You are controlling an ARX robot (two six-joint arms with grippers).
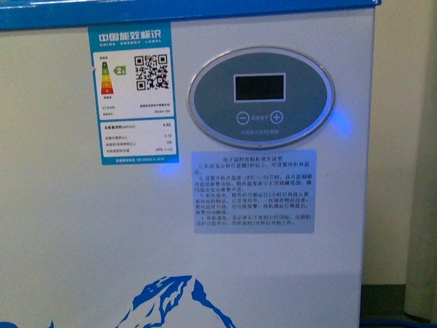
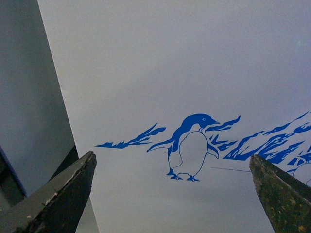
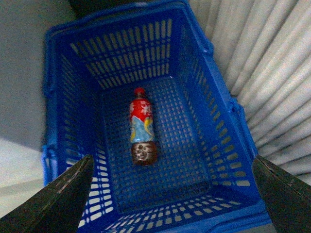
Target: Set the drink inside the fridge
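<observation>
The drink point(image 3: 141, 127), a small dark bottle with a red cap and red label, lies on its side on the floor of a blue plastic basket point(image 3: 204, 116). My right gripper point(image 3: 172, 194) is open and empty above the basket, well clear of the bottle. The fridge point(image 1: 82, 225), white with a blue top rim, fills the front view close up. Its front wall with the blue penguin decal point(image 2: 189, 148) fills the left wrist view. My left gripper point(image 2: 172, 194) is open and empty, facing that wall. The fridge's lids are out of view.
The fridge front carries an oval control panel point(image 1: 261, 97), an energy label point(image 1: 132, 93) and an instruction sticker point(image 1: 254, 191). A pale curtain point(image 3: 262, 63) hangs beside the basket. A grey surface point(image 2: 24, 97) lies beside the fridge's corner edge.
</observation>
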